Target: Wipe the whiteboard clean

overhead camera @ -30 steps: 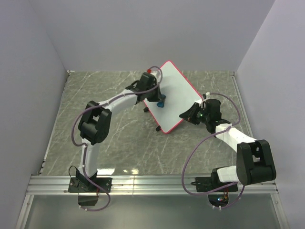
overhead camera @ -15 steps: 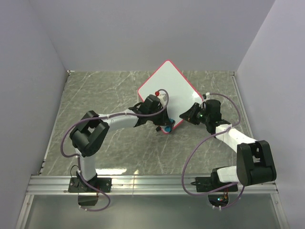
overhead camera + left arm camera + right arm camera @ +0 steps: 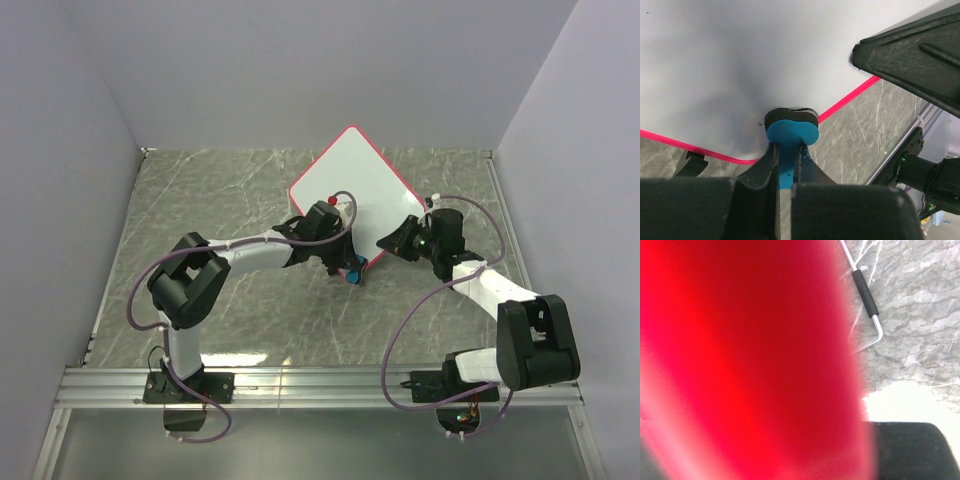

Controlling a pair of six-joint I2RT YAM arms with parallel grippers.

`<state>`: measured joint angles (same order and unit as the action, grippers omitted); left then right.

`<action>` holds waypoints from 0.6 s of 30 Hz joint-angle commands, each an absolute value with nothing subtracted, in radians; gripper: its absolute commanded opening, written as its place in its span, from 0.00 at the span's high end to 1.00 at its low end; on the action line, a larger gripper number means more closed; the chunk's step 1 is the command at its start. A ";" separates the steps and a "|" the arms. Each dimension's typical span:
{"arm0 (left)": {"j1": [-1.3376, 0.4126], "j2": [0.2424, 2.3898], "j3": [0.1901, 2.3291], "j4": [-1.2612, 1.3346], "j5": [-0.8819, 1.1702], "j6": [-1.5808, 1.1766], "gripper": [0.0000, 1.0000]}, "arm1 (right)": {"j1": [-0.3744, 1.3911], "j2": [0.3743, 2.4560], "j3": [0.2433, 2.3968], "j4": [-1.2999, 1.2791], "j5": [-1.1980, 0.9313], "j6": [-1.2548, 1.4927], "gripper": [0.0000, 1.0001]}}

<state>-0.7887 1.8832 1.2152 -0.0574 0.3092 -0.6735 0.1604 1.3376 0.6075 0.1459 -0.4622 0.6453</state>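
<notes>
The whiteboard [image 3: 350,190], white with a thin pink-red frame, stands tilted up off the table, one corner pointing away from me. My right gripper [image 3: 388,242] is shut on its right edge; in the right wrist view the blurred red frame [image 3: 740,360] fills most of the picture. My left gripper [image 3: 343,262] is shut on a small blue eraser [image 3: 790,132], whose dark pad presses against the white face [image 3: 740,60] near the board's lowest corner. No marker strokes show on the face.
The marble-patterned table [image 3: 230,200] is boxed in by grey walls at the back and both sides. A black foot of the board [image 3: 692,162] hangs below its frame. A thin wire leg with a black sleeve [image 3: 865,300] shows behind the board. A metal rail [image 3: 320,385] runs along the near edge.
The left gripper has swept the eraser from near the board's middle down to its lowest corner. The board has turned to face the camera more squarely. The right gripper has kept its hold.
</notes>
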 commanded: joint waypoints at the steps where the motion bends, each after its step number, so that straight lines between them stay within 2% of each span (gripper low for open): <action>1: -0.746 1.977 1.221 -0.144 0.193 -0.638 1.00 | 0.201 1.371 0.552 -0.115 -0.383 0.529 1.00; 11: -0.526 1.994 1.192 -0.118 0.170 -0.562 1.00 | 0.202 1.388 0.557 -0.115 -0.388 0.531 1.00; 18: -0.434 1.980 1.302 -0.193 0.156 -0.538 1.00 | 0.202 1.394 0.560 -0.114 -0.385 0.534 1.00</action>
